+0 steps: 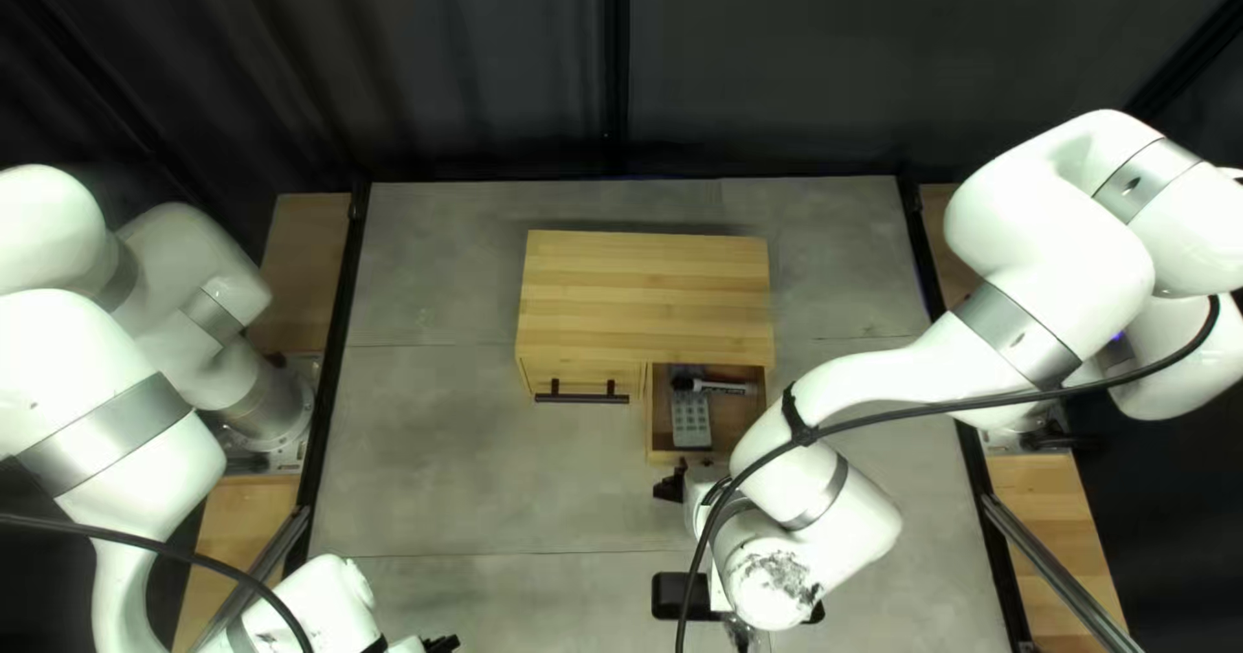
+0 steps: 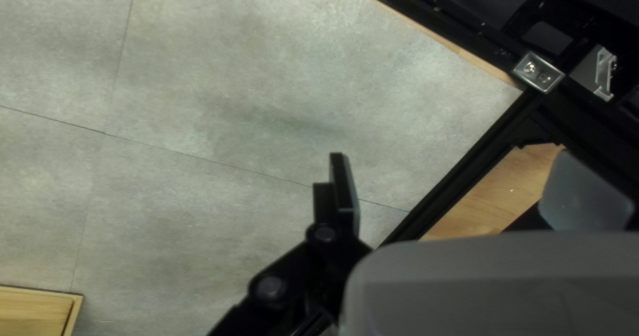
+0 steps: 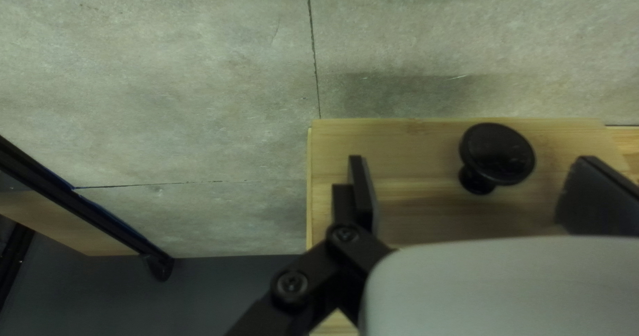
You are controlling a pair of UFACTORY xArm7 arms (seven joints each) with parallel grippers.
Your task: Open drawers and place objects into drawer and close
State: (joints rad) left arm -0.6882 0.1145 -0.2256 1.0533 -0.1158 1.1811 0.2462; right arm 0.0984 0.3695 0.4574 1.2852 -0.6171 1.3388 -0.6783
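See the drawer [image 1: 736, 423] pulled out from the cabinet [image 1: 648, 291], with remote [image 1: 692, 418] and marker [image 1: 723, 387] inside; find its knob [image 3: 499, 153] between the widely parted fingers of the right gripper [image 3: 474, 163], touched by neither, nothing held. Count that gripper the nearer, just outside the drawer's front; place the left gripper [image 1: 442, 644] well apart, likely spread wide and empty, with only one finger plainly in sight. Note the remote's long axis running out from the cabinet, the marker's across it; judge loading well along; next, push the front straight toward the cabinet, keeping square to avoid jamming.
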